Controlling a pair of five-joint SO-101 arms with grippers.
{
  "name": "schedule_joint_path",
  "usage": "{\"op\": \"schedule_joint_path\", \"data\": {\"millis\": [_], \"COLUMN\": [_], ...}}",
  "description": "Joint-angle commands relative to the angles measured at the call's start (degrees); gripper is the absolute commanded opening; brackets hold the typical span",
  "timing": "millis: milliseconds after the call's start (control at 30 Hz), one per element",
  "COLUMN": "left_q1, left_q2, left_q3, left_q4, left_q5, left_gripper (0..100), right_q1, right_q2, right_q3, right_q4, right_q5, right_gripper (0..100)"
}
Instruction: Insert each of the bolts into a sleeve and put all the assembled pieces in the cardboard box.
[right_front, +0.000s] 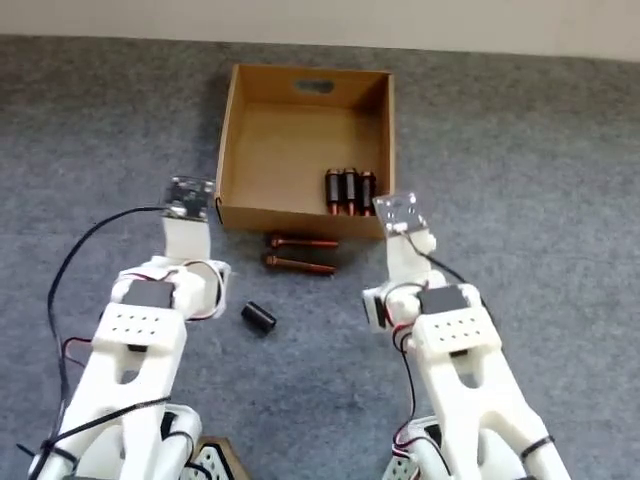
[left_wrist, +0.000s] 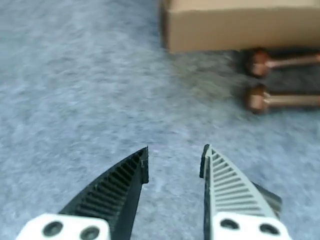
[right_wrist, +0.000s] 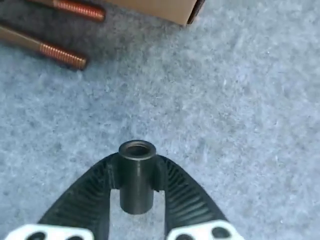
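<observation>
While my right hand (right_wrist: 136, 169) pinches a sleeve (right_wrist: 135, 150) bore-forward to take a bolt, my left hand (left_wrist: 173, 159) hangs spread near the loose bolts (left_wrist: 281, 100), presumably to grab one.

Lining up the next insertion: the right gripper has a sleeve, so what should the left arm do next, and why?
Probably bring the open left gripper to the nearer bolt and grasp it: the right gripper holds a sleeve, bore exposed, and that bolt lies loose in front of the cardboard box.
</observation>
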Motion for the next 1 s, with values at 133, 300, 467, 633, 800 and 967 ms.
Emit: {"op": "schedule_joint_path", "data": {"millis": [133, 300, 467, 633, 800, 967], "left_q1": [2.77, 8.22, 11.56, 11.65, 11.47, 11.74], "left_q2": [0.04, 9.45, 23.08, 32.13, 38.46, 45.23], "left_q3": [-9.8, -18.95, -30.2, -34.59, -40.84, -45.58], "left_q4": [6.51, 12.92, 17.23, 17.41, 17.41, 17.41], "left_q5": [-1.05, -1.14, -0.88, -0.88, -0.88, -0.88], "left_gripper": [19, 19, 19, 19, 19, 19], "right_q1": [0.66, 0.57, 0.57, 0.57, 0.57, 0.57], "right_q2": [-7.52, -10.86, -12.09, -12.26, -12.26, -12.26], "right_q3": [4.53, 6.11, 6.29, 7.08, 7.16, 7.25], "right_q4": [-2.24, -2.24, -2.07, -2.24, -2.24, -2.24], "right_q5": [-0.53, -0.62, -0.62, -0.62, -0.62, -0.62], "right_gripper": [0.6, 0.6, 0.6, 0.6, 0.6, 0.6]}}
